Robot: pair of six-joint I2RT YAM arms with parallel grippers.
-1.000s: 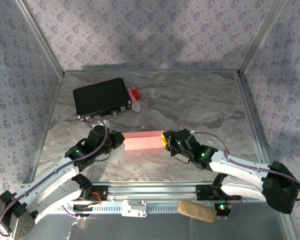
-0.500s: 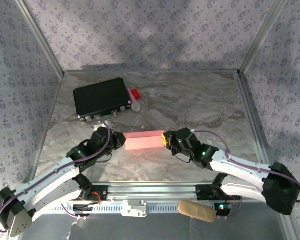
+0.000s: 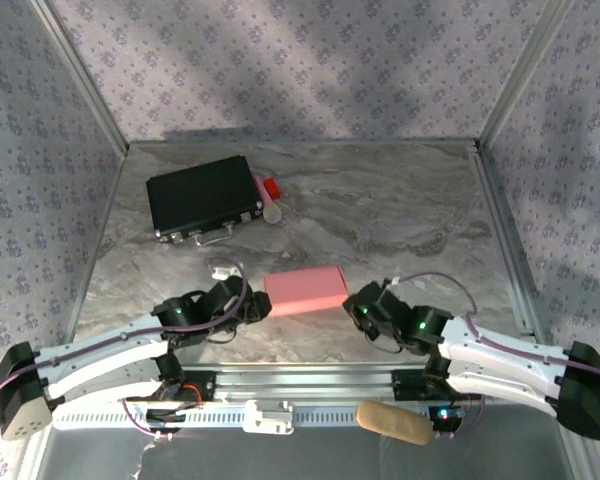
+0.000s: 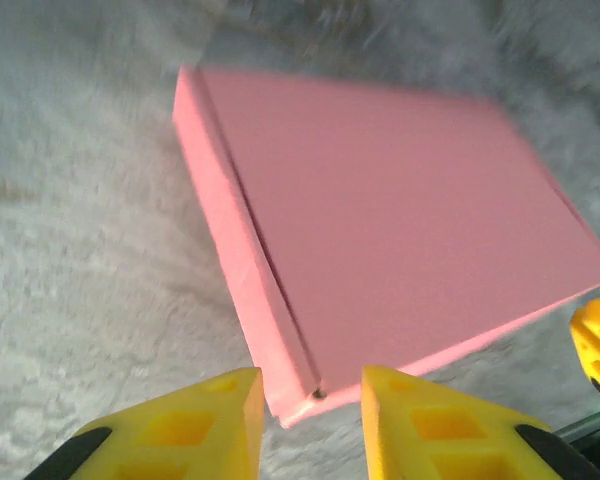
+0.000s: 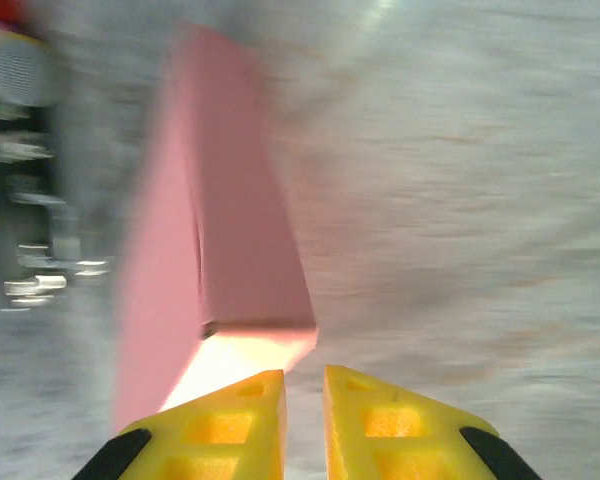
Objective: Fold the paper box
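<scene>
The worktop [image 3: 410, 210] is overlooked from high behind the arm bases, facing forward and down. It is skimmed at close range past the left fingers [image 4: 180, 430] and the right fingers [image 5: 230, 430]. The paper box [image 3: 303, 291] is shared by all views and is faced from opposite ends.

Left arm [image 3: 100, 345] low, stretching in from 7 o'clock. Left gripper [image 3: 255, 308] aims 3 o'clock, jaws parted. Right arm [image 3: 500, 350] low, in from 4 o'clock. Right gripper [image 3: 352, 303] aims 10 o'clock, jaws a slim gap apart.
</scene>
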